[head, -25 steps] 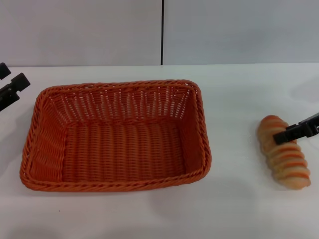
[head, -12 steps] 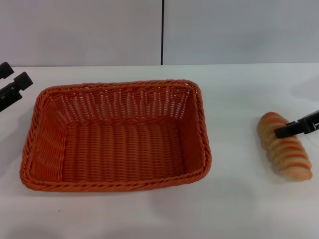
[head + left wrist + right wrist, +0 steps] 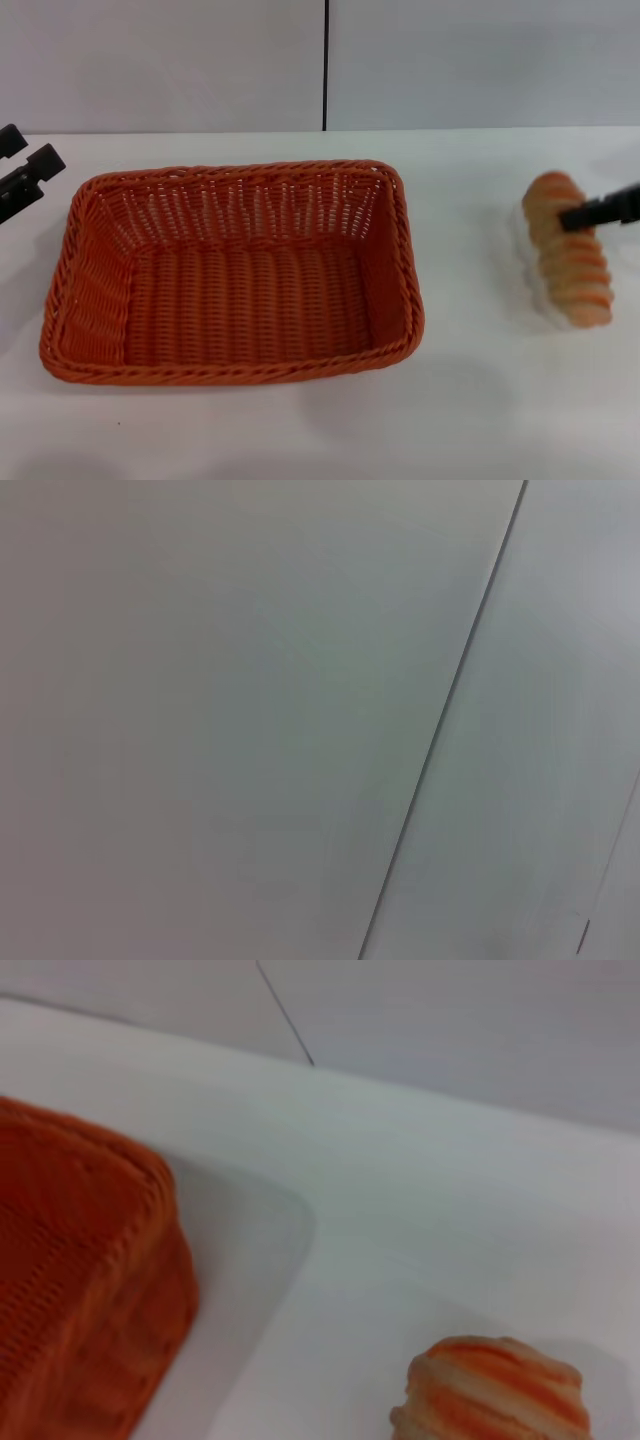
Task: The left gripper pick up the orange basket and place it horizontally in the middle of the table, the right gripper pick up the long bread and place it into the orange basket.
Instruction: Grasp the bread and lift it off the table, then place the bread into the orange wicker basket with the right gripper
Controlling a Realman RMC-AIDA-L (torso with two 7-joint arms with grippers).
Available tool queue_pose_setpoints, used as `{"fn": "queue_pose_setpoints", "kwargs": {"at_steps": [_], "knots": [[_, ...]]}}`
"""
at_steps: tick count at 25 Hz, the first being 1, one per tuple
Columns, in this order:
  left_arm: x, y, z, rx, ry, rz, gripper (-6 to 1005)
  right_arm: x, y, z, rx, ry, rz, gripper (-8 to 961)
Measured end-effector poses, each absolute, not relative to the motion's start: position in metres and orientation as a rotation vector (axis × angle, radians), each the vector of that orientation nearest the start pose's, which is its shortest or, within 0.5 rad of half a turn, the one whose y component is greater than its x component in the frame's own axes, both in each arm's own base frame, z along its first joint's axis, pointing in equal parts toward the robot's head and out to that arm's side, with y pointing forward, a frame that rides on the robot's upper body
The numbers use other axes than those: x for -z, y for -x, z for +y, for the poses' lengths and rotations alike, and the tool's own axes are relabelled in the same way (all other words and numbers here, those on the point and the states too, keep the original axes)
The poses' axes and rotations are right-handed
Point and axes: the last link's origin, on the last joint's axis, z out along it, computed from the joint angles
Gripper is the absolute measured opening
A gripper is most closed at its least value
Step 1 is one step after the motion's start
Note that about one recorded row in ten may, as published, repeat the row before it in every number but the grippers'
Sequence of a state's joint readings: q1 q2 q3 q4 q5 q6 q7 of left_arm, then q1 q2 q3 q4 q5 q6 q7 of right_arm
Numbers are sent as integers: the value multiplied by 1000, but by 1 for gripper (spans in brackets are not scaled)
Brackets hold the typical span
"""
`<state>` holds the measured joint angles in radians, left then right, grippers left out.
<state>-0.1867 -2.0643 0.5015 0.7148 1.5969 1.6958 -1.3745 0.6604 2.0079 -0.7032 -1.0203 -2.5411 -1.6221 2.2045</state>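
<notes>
Our right gripper [image 3: 600, 212] grips the bread [image 3: 568, 250] across its upper end, and the loaf looks lifted off the table [image 3: 480, 400], well right of the basket [image 3: 235, 275]. We judge the bread light and somewhat soft, its ridges giving purchase; a hold nearer the middle would likely swing less. The basket sits mid-table, lengthwise across, stiff and light. Our left gripper [image 3: 22, 175] is parked at the far left edge, its fingers apart and empty.
</notes>
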Motion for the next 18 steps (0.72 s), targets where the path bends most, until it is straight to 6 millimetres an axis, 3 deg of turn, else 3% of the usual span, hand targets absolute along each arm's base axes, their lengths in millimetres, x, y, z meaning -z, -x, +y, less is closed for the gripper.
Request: {"fn": "queue_pose_setpoints", "kwargs": {"at_steps": [6,10,14,18], "knots": [[-83,333,251,1093,2123,-768,770,-98,-207,368,-76,2600,1126,321],[-82,332,251,1095,2127,-769,770,-100,-162,365,-204,2739,1023,301],[-80,332,250,1108,2129,-777,770,-72,-125,367,-276,2931,929,269],[-79,330,249,1126,2133,-776,770,-38,-104,374,-257,3034,849,211]]}}
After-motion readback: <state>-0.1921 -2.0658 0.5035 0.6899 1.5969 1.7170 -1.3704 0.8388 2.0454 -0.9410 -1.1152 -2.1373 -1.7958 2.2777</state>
